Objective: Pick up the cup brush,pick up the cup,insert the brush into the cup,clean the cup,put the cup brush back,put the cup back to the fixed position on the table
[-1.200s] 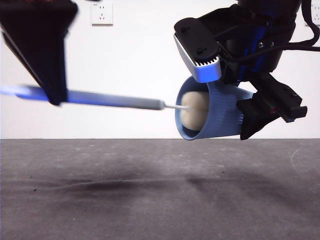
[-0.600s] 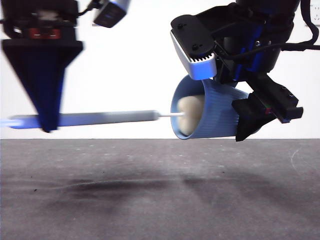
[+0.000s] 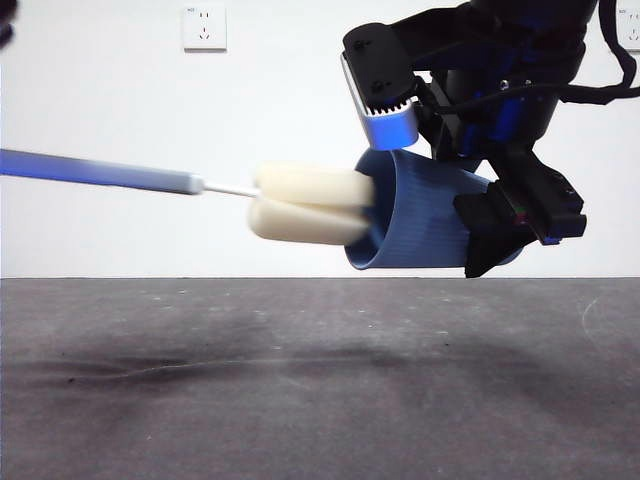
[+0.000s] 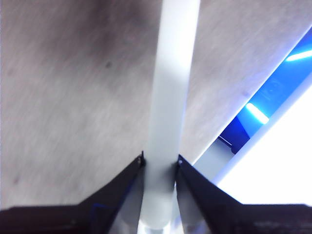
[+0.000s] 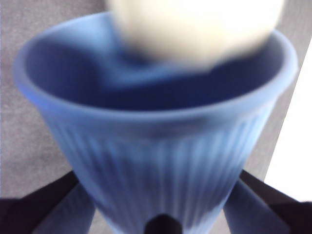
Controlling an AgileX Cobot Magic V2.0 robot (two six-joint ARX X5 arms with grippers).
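The cup [image 3: 425, 228] is a blue ribbed tumbler held on its side above the table [image 3: 320, 380], mouth to the left. My right gripper [image 3: 505, 230] is shut on it near its base; the right wrist view shows the cup [image 5: 161, 151] between the jaws. The cup brush [image 3: 150, 178] lies nearly level in the air, its cream sponge head [image 3: 305, 205] mostly outside the cup's mouth, only its end still at the rim. My left gripper [image 4: 160, 168] is shut on the grey handle [image 4: 170, 97]; it is out of the front view at the left.
A white wall with a socket plate [image 3: 204, 27] stands behind the table. The right arm's wrist camera housing [image 3: 385, 85] hangs above the cup. The dark grey table shows faint scuffs under the held things.
The brush has moved left and out of the cup, its sponge head now mostly outside the mouth. The left arm has left the front view. The cup has tilted a little.
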